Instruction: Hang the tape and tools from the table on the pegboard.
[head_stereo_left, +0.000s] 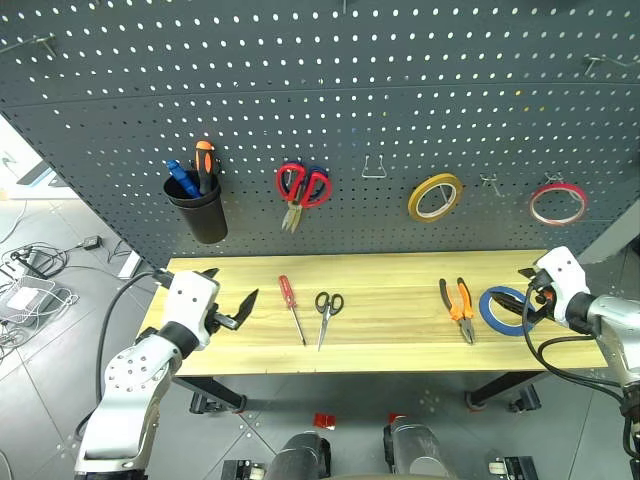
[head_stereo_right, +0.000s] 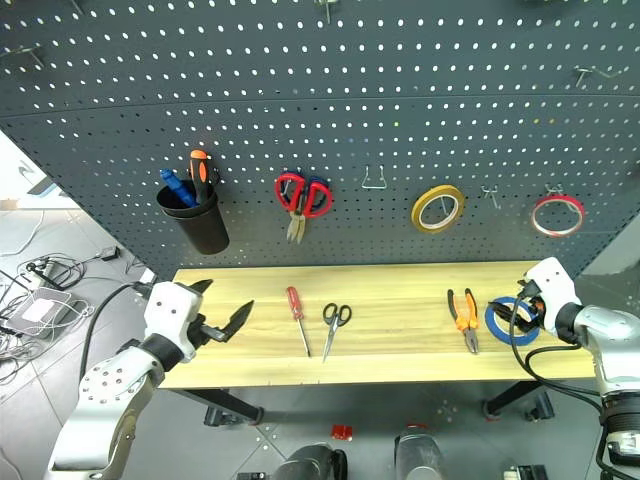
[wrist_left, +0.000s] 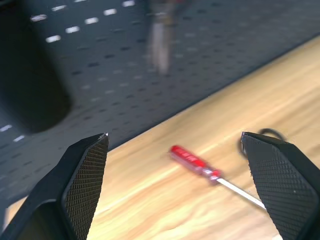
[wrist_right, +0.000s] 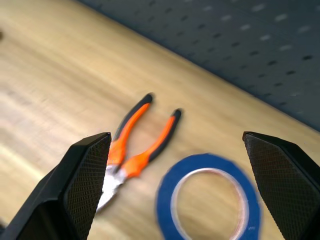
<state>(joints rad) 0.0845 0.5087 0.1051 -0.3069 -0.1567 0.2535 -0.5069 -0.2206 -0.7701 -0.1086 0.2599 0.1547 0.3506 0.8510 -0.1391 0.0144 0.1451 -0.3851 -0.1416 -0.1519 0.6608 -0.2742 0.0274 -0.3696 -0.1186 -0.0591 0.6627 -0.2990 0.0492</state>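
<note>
Tape rolls, three in total: one blue tape (head_stereo_left: 505, 309) on the table (head_stereo_left: 390, 345), one yellow roll (head_stereo_left: 435, 197) and one red roll (head_stereo_left: 558, 203) on the pegboard (head_stereo_left: 330, 90). Scissors, two pairs: black-handled scissors (head_stereo_left: 327, 312) on the table, red-and-blue-handled scissors (head_stereo_left: 301, 189) hung. Screwdrivers counted: one red-handled screwdriver (head_stereo_left: 290, 306) on the table, one orange-and-black-handled screwdriver (head_stereo_left: 204, 163) in the single black cup (head_stereo_left: 197, 210); pliers (head_stereo_left: 458, 307), one pair.

Pale grey floor tiles (head_stereo_left: 60, 350) spread out on the far side of the left claw from the bench, where a grey box with a white label sits among loose white and dark cables (head_stereo_left: 40, 262) (one trails off toward a small black box). Below the claws, black castor wheels (head_stereo_left: 205, 404) stand on the same tiles. Light is even and bright.
</note>
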